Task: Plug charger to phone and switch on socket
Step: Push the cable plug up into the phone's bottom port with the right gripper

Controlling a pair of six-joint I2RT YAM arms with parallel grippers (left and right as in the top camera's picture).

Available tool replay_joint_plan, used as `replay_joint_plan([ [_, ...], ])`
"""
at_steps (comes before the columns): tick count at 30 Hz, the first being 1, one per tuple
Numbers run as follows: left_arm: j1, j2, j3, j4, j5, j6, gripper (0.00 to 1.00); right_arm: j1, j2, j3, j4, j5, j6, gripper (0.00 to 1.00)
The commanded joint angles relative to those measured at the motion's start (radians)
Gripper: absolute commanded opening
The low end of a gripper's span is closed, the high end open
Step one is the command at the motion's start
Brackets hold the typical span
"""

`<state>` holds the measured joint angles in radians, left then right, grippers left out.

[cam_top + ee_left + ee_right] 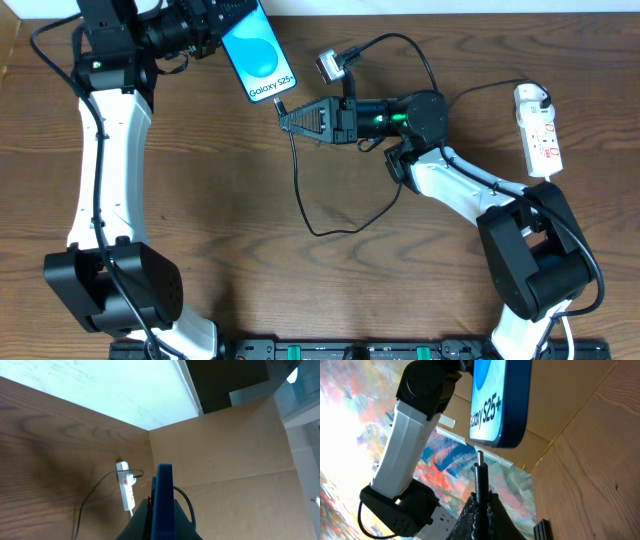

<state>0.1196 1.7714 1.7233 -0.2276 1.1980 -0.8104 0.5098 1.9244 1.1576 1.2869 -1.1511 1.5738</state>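
1. One phone (pixel 256 50) is counted, blue screen, just the one.
2. One charger cable (pixel 300 190) is seen, thin and black, with a single connector tip (pixel 479 460) at its free end.
3. One socket strip (pixel 540 135) is spotted, white, with one adapter plug (pixel 530 97) at one end.
4. Two robot arms are counted: one left arm (pixel 105 150), one right arm (pixel 460 185).
5. One wooden counter (pixel 250 280) is found under the lot.
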Motion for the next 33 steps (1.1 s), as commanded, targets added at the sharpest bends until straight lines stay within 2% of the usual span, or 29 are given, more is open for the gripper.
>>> replay_joint_plan([
  [1, 0.001, -0.01, 0.0, 0.006, 0.024, 0.013, 0.08, 0.016, 0.006, 0.007, 0.004, 0.005, -0.022, 0.01],
  [20, -0.009, -0.01, 0.0, 0.004, 0.051, 0.014, 0.08, 0.016, 0.006, 0.007, 0.004, 0.039, -0.01, 0.01],
  [33, -0.032, -0.01, 0.0, -0.006, 0.056, 0.059, 0.07, 0.015, 0.006, 0.007, 0.004, 0.07, 0.004, 0.01],
])
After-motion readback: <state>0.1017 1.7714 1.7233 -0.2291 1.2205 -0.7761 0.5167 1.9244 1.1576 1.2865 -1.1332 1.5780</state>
